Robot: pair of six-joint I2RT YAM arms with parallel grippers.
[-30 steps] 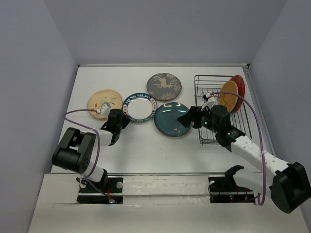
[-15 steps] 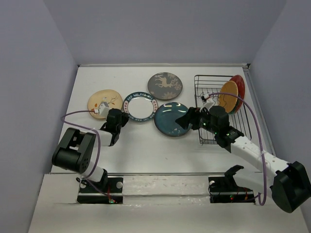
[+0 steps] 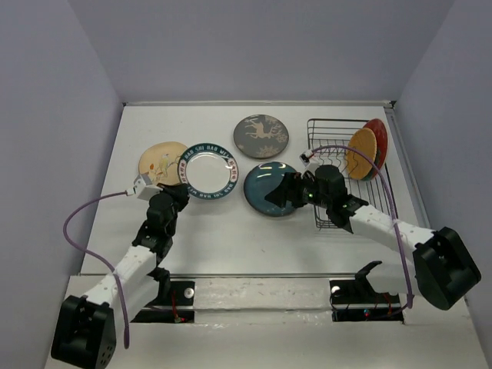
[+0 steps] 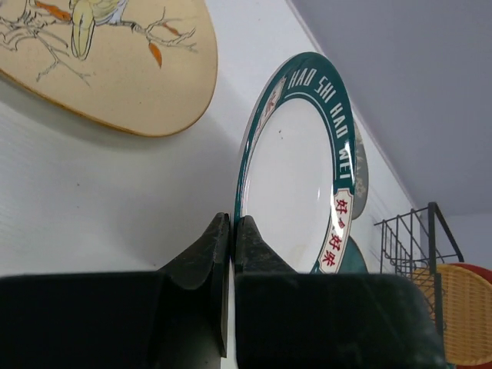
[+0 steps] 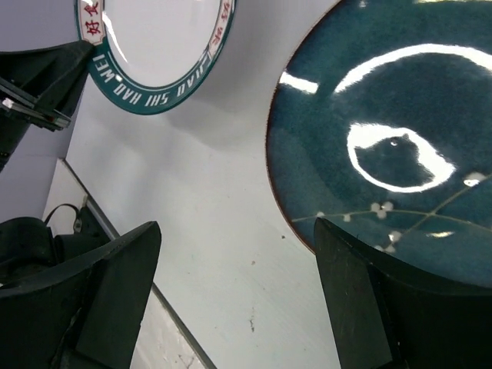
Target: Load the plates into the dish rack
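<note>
My left gripper (image 3: 175, 192) is shut on the near rim of the white plate with a teal rim (image 3: 207, 171) and holds it tilted up off the table; the wrist view shows its fingertips (image 4: 231, 224) pinching the rim of that plate (image 4: 296, 177). The cream branch plate (image 3: 156, 159) lies flat left of it. The grey deer plate (image 3: 260, 136) lies behind. My right gripper (image 3: 286, 192) is open over the near left edge of the glossy teal-blue plate (image 3: 269, 187), also in its wrist view (image 5: 384, 131). The orange plate (image 3: 360, 152) and red plate (image 3: 377, 137) stand in the dish rack (image 3: 330, 146).
The black wire rack stands at the back right near the right wall, and my right forearm lies across its near part. The left arm's purple cable (image 3: 84, 219) loops out to the left. The table's near edge (image 3: 246, 274) runs just behind the arm bases.
My left arm has swung its elbow toward the near side and raised the white teal-rimmed plate, which now tilts up and sits further left. My right gripper has slid a little left over the teal-blue plate.
</note>
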